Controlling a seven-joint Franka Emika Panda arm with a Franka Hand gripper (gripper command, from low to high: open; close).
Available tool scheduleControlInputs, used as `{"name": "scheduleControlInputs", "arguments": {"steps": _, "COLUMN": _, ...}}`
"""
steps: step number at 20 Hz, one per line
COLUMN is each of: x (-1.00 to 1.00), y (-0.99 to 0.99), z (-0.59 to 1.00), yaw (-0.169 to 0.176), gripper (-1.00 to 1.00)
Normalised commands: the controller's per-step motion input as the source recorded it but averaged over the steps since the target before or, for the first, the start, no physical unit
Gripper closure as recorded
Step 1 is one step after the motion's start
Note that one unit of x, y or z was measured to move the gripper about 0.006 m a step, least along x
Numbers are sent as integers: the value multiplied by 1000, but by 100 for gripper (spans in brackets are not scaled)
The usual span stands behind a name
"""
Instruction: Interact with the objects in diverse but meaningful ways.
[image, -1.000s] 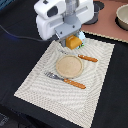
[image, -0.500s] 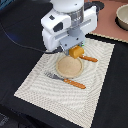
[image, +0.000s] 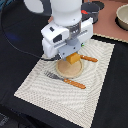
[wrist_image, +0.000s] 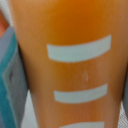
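Observation:
A yellow-orange bread piece (image: 75, 60) hangs under my gripper (image: 73, 55), which is shut on it just above the far edge of the round tan plate (image: 66, 73). The white hand covers the fingers in the exterior view. In the wrist view the bread piece (wrist_image: 75, 65) fills nearly the whole picture as an orange face with pale stripes. Whether the piece touches the plate I cannot tell. No other toy food item shows.
The plate lies on a striped placemat (image: 45, 95) on a dark table. An orange-handled fork (image: 64, 80) lies in front of the plate and a knife (image: 90, 59) behind it. A bowl (image: 122, 17) and a dark round thing (image: 92, 7) stand at the back.
The arm has come down and toward the camera, bringing the bread piece from above the plate's far side to just over the plate.

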Motion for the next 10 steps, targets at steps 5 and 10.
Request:
{"name": "scheduleControlInputs", "arguments": {"steps": 5, "x": 495, "y": -221, "z": -57, "yaw": -8, "gripper": 100}}
{"name": "scheduleControlInputs", "arguments": {"steps": 10, "x": 665, "y": -42, "z": 6, "yaw": -51, "gripper": 100}}
